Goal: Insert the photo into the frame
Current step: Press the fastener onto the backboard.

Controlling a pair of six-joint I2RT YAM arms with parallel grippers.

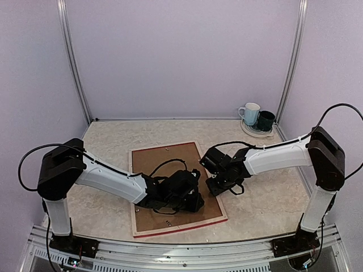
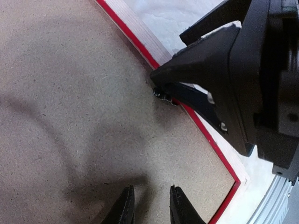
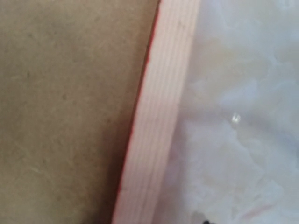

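Note:
The frame (image 1: 176, 229) lies face down on the table, its pale wood rail (image 2: 135, 23) and red inner edge showing. A brown backing board (image 1: 164, 156) fills it, and the photo is hidden. My left gripper (image 1: 190, 198) hovers over the board's near right part; its fingertips (image 2: 150, 205) stand slightly apart with nothing between them. My right gripper (image 1: 217, 186) sits at the frame's right rail (image 3: 159, 116). Its fingers (image 2: 201, 60) are spread, with one tip at a small black tab (image 2: 163, 95) on the board's edge.
A white mug (image 1: 249, 113) and a dark mug (image 1: 266, 119) stand on a plate (image 1: 255, 133) in the far right corner. Metal posts and lilac walls enclose the marbled table (image 1: 108, 136). An aluminium rail (image 1: 170, 249) runs along the near edge.

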